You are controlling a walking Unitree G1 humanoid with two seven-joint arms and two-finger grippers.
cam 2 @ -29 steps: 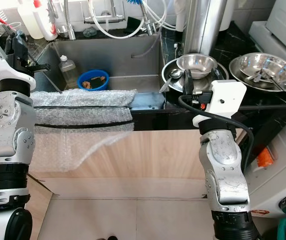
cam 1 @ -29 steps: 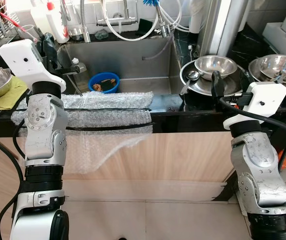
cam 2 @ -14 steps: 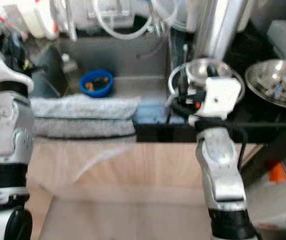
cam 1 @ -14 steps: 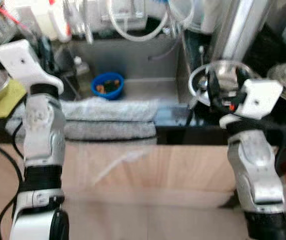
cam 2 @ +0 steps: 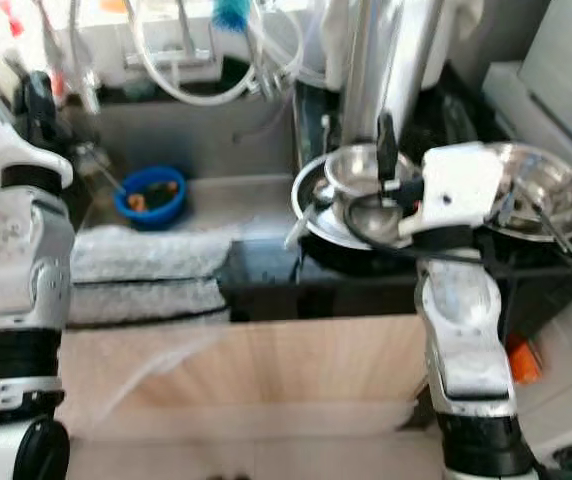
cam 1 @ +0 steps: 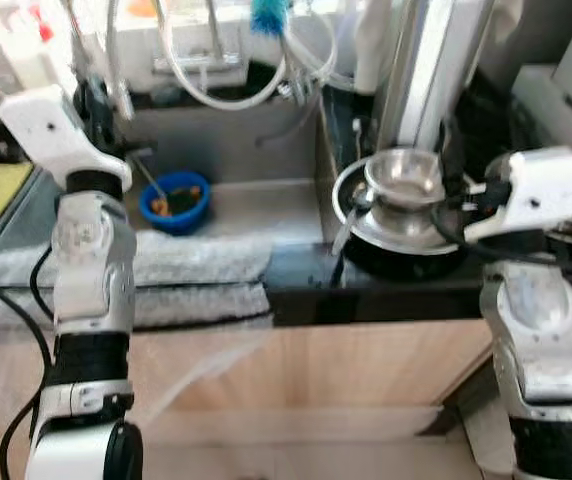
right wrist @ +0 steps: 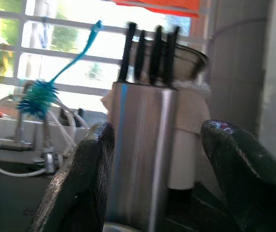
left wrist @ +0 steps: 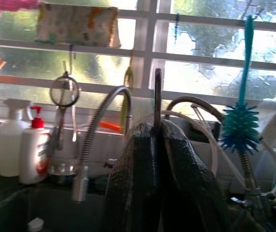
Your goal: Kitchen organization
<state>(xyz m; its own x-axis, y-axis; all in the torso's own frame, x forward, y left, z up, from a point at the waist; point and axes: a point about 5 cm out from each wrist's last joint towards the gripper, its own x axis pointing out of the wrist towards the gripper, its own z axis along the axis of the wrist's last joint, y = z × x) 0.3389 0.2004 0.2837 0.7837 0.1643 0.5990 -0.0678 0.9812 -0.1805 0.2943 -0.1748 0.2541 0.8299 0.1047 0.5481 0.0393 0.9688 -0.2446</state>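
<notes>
A steel bowl (cam 1: 404, 180) sits on a stack of steel plates (cam 1: 366, 225) on the black counter right of the sink, with a ladle (cam 1: 344, 222) leaning on the rim. My right gripper (cam 2: 387, 158) hovers just over that bowl, open; in the right wrist view (right wrist: 159, 128) its fingers stand wide apart with nothing between them, facing a steel knife block (right wrist: 140, 145). Raised at the sink's left edge, my left gripper (cam 1: 91, 100) is shut and holds a thin metal utensil. A blue bowl (cam 1: 176, 197) with scraps lies in the sink (cam 1: 256, 200).
Bubble wrap (cam 1: 166, 270) drapes over the counter's front edge. More steel bowls (cam 2: 531, 190) stand at the far right. A faucet (left wrist: 97, 125), hoses, a teal brush (left wrist: 240, 121) and soap bottles (left wrist: 32, 150) line the back under the window. A tall steel cylinder (cam 1: 416, 70) rises behind the bowls.
The whole view has shifted and drawn closer, so the camera moved. My right arm has risen a little, its wrist now level with the bowl stack. The left arm stays raised.
</notes>
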